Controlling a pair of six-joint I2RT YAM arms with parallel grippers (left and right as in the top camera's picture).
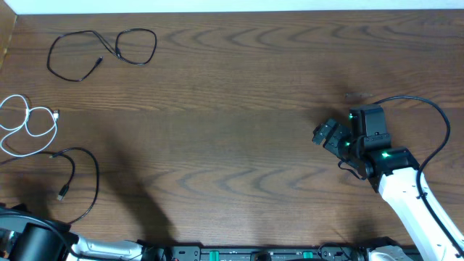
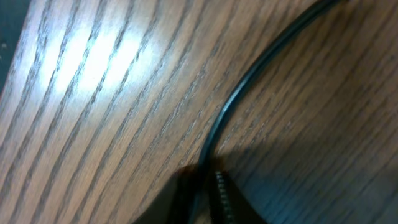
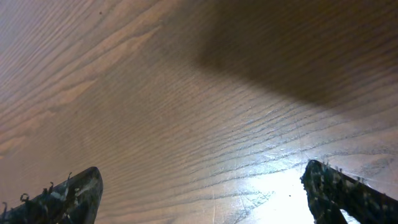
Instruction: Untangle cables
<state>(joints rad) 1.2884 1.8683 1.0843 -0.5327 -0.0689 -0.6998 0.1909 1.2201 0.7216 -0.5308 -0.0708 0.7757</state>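
Apparently a late step: the left gripper (image 2: pixel 202 182) is pinched narrow on the thin black cable (image 2: pixel 249 74) at the worktop's (image 1: pixel 239 94) near-left corner, with the white cable (image 1: pixel 32 127) and second black cable (image 1: pixel 109 47) lying apart along the left edge. Next it should be drawn gently clear of the others; the right gripper (image 3: pixel 202 186) stands wide, holding nothing.

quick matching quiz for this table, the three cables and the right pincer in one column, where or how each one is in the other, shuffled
1 far black cable
2 white cable
3 near black cable
4 right pincer

a open, right side
b looped at the left edge
c far left corner
d near left corner

Pairs: 1-c, 2-b, 3-d, 4-a
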